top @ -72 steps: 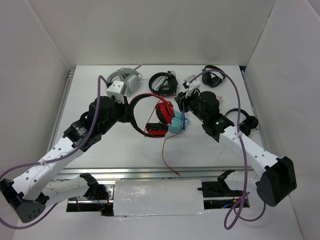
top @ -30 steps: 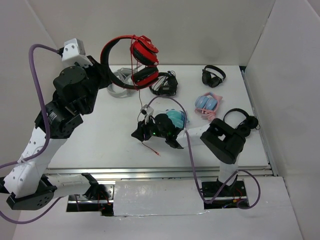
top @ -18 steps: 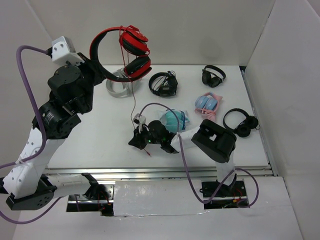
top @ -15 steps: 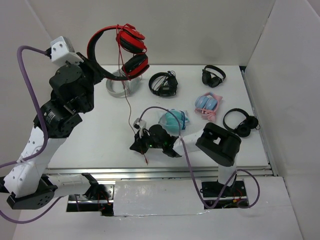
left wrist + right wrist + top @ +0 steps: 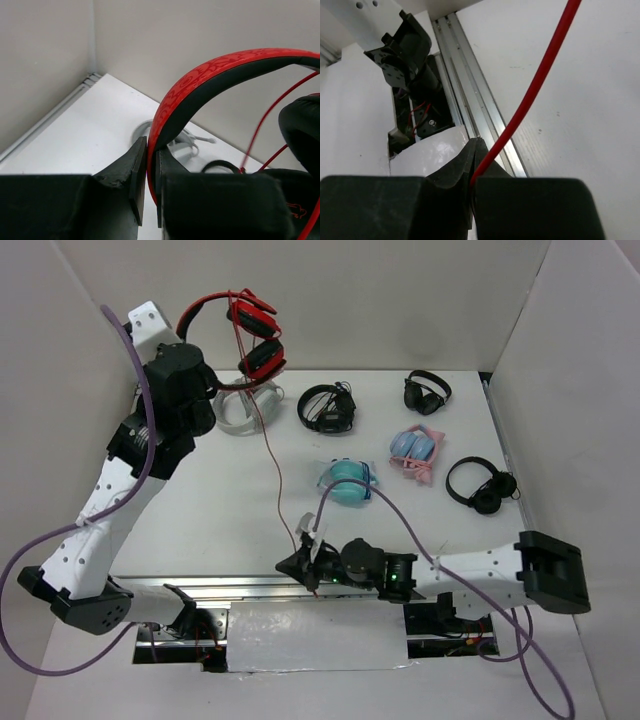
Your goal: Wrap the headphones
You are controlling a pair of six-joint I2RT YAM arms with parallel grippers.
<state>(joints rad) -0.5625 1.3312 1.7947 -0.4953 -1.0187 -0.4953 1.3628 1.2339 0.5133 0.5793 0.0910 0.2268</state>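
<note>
The red headphones [image 5: 240, 325] hang high over the table's back left. My left gripper [image 5: 212, 382] is shut on their headband [image 5: 200, 75], which passes between the jaws of my left gripper [image 5: 151, 165]. A black-padded earcup [image 5: 300, 120] shows at the right edge of the left wrist view. The thin red cable [image 5: 272, 455] runs in a slack curve down from the earcups to the near edge of the table. There my right gripper [image 5: 306, 566] is shut on the cable [image 5: 535, 85], which enters the pinched jaws of my right gripper [image 5: 475, 152].
Light grey headphones [image 5: 240, 408] lie under the raised pair. Black headphones [image 5: 326, 406], another black pair [image 5: 426, 392], a blue-pink pair [image 5: 413, 450], a teal pair [image 5: 345, 480] and one more black pair [image 5: 482, 485] lie across the table. An aluminium rail [image 5: 200, 585] edges the near side.
My right gripper shut on the cable and travelled from mid-table to the near edge. The left arm carried the headphones a little further back and left.
</note>
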